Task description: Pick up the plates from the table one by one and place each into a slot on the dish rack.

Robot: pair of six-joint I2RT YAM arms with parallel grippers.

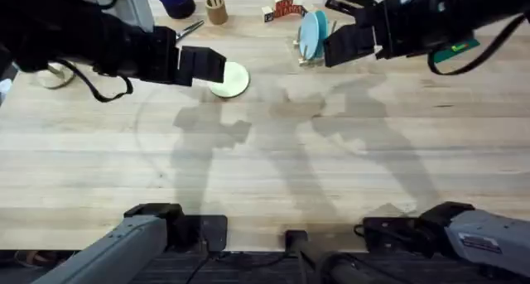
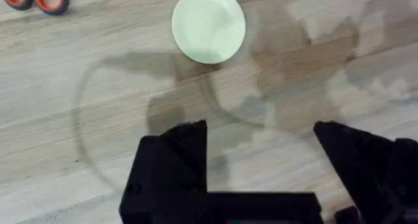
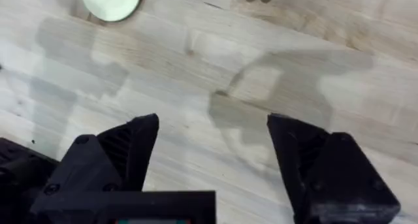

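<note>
Pale yellow round plate (image 1: 230, 79) lies flat on the light wooden desk (image 1: 265, 168), just beside left gripper (image 1: 207, 66), fingers wide, empty. Light blue plate (image 1: 312, 34) stands in small wooden dish rack (image 1: 308, 59); right gripper (image 1: 335, 45) beside it, fingers wide. Best approach, I judge: straddle yellow rim, pinch edge. No legible writing.

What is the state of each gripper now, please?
Left gripper: open, holding nothing, near the pale yellow plate.
Right gripper: open, holding nothing.
</note>
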